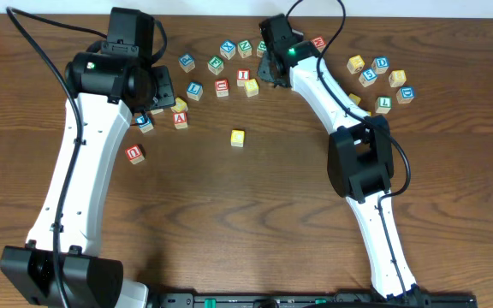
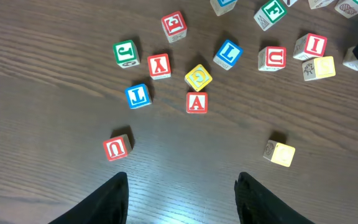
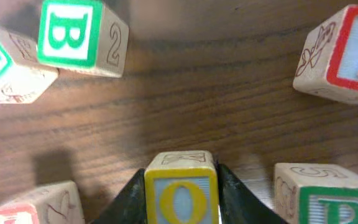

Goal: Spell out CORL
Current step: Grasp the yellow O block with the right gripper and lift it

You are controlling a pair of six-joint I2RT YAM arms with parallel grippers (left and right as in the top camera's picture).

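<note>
In the right wrist view, the right end effector point(image 3: 181, 190) is closed on the O cube point(image 3: 180, 198). A dark finger presses each side, and the yellow-framed O faces the camera. Whether the cube rests on the wood or is lifted cannot be told. Just beside the finger on the picture's right stands a green-lettered cube point(image 3: 328, 199). Its letter is cut by the frame edge, so it could be P or R. Farther off are the B cube point(image 3: 79, 37) at the picture's left and a red-framed cube point(image 3: 347, 56) at its right, with bare wood between them.

In the left wrist view, the left end effector point(image 2: 182, 180) is open. Its fingers are spread wide over the bare tabletop point(image 2: 42, 124) with nothing between them. Just beyond them the U cube point(image 2: 116, 148) lies at the picture's left. A lone yellow cube point(image 2: 280, 153) lies at the right, well apart from the others, its letter too faint to read. Farther on is the A cube point(image 2: 197, 102), with a blue cube point(image 2: 138, 95) to its left. A second yellow cube point(image 2: 198, 76), turned cornerwise, sits just behind the A cube and shows a C or G. Beyond that one and slightly right lies the L cube point(image 2: 228, 54), blue-lettered and apart from its neighbours. The Y cube point(image 2: 159, 65) and J cube point(image 2: 127, 53) lie at about the same depth.
</note>
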